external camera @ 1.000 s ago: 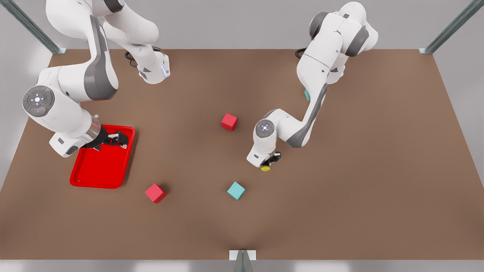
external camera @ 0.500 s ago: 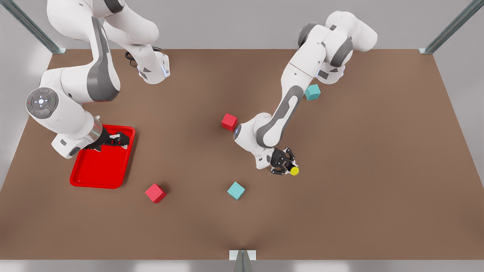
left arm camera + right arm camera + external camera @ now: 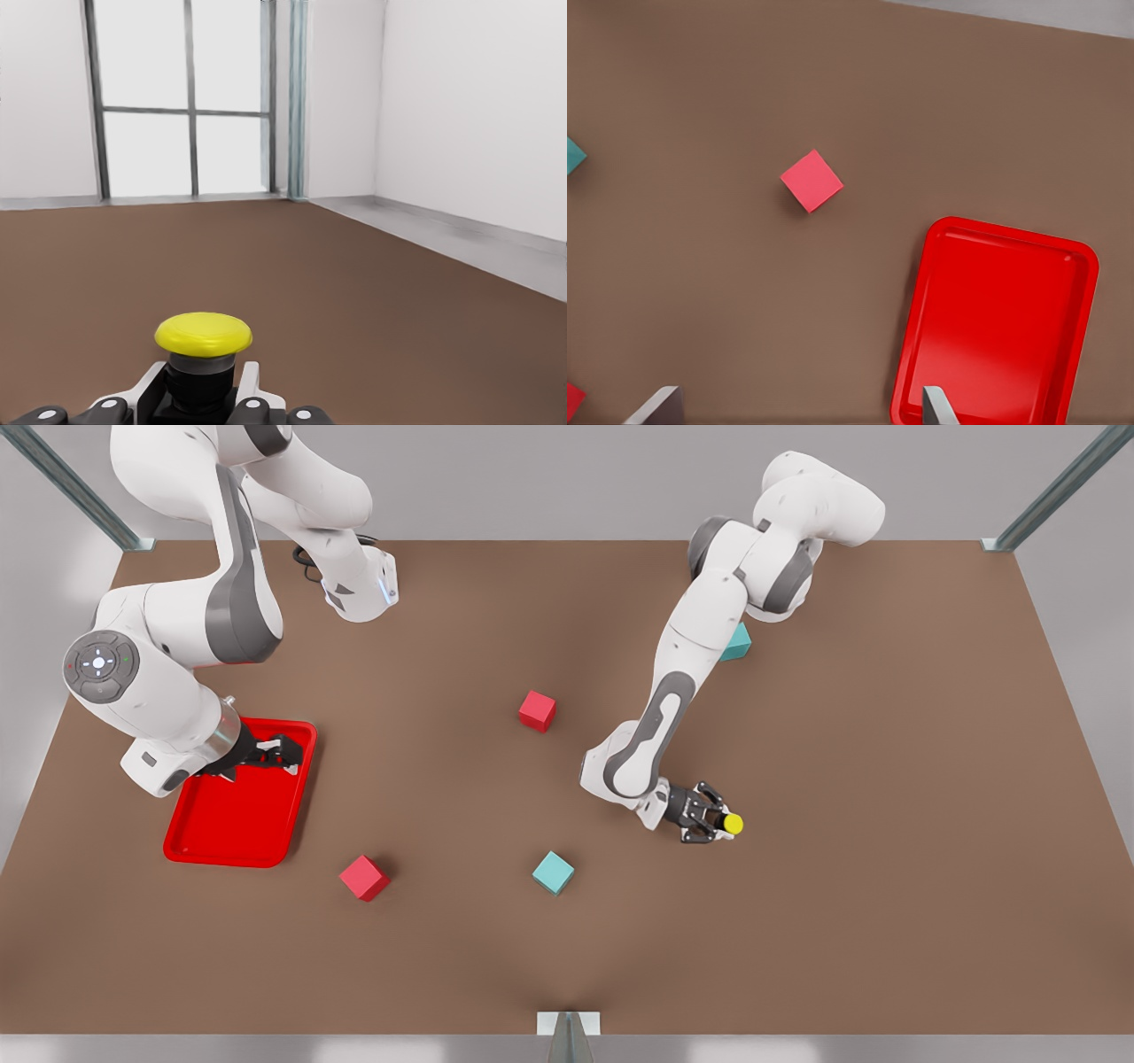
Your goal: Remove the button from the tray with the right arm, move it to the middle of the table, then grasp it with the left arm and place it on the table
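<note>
The button [image 3: 732,824], a yellow cap on a black base, sits between the fingers of my left gripper [image 3: 716,824], which is shut on it. This is right of the table's middle in the front view, and the gripper lies nearly level, pointing to that view's right. The left wrist view shows the button [image 3: 203,335] with my left gripper [image 3: 199,394] clamped on its base. My right gripper [image 3: 282,755] hangs open over the far end of the red tray [image 3: 230,857]. In the right wrist view its fingertips [image 3: 935,407] stand wide apart above the bare tray [image 3: 1001,328].
On the brown table [image 3: 886,779] lie a red cube [image 3: 537,711] near the middle, a red cube [image 3: 364,878] beside the tray, a teal cube [image 3: 553,872] toward the front, and a teal cube [image 3: 735,640] partly behind the left arm.
My left arm has swung the button toward the front view's right, and its wrist has turned from pointing down to nearly level. My right arm has barely moved over the tray.
</note>
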Tool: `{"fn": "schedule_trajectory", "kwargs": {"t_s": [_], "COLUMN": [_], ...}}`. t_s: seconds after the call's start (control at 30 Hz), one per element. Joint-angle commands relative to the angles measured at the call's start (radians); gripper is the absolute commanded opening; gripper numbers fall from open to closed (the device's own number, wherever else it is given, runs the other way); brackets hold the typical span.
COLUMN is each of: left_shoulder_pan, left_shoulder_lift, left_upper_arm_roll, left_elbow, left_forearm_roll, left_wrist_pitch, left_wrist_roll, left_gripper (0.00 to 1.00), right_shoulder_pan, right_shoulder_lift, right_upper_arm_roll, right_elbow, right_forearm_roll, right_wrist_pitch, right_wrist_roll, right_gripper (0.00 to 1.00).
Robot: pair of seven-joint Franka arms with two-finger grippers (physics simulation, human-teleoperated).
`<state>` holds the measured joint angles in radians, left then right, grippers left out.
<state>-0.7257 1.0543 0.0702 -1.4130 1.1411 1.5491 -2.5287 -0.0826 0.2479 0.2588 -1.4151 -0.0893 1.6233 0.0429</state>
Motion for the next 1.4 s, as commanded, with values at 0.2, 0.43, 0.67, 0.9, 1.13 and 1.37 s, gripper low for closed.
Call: {"fn": "schedule_trajectory", "kwargs": {"t_s": [0.2, 0.43, 0.67, 0.9, 1.13, 1.37], "left_shoulder_pan": [0.011, 0.009, 0.006, 0.006, 0.006, 0.008], "left_shoulder_lift": [0.015, 0.015, 0.015, 0.016, 0.023, 0.019], "left_upper_arm_roll": [0.0, 0.0, 0.0, 0.0, 0.0, 0.0], "left_elbow": [0.0, 0.0, -0.009, -0.023, -0.023, -0.023], "left_forearm_roll": [0.049, 0.06, 0.06, 0.06, 0.06, 0.083], "left_wrist_pitch": [-0.007, -0.012, -0.037, -0.041, -0.046, -0.05], "left_wrist_roll": [-0.473, -0.459, -0.168, -0.131, -0.139, -0.133], "left_gripper": [0.45, 0.46, 0.46, 0.81, 1.0, 1.0], "right_shoulder_pan": [0.003, 0.003, 0.003, 0.004, 0.006, 0.027], "right_shoulder_lift": [-0.001, -0.004, -0.001, -0.001, -0.001, -0.001], "right_upper_arm_roll": [0.0, 0.0, 0.0, 0.0, 0.005, 0.005], "right_elbow": [0.001, -0.001, -0.001, -0.001, -0.001, -0.002], "right_forearm_roll": [0.0, 0.0, 0.0, 0.0, -0.01, -0.023], "right_wrist_pitch": [0.0, 0.0, 0.0, 0.0, 0.0, 0.0], "right_wrist_roll": [-0.006, -0.006, -0.005, -0.005, -0.005, -0.003], "right_gripper": [1.0, 1.0, 1.0, 1.0, 1.0, 1.0]}}
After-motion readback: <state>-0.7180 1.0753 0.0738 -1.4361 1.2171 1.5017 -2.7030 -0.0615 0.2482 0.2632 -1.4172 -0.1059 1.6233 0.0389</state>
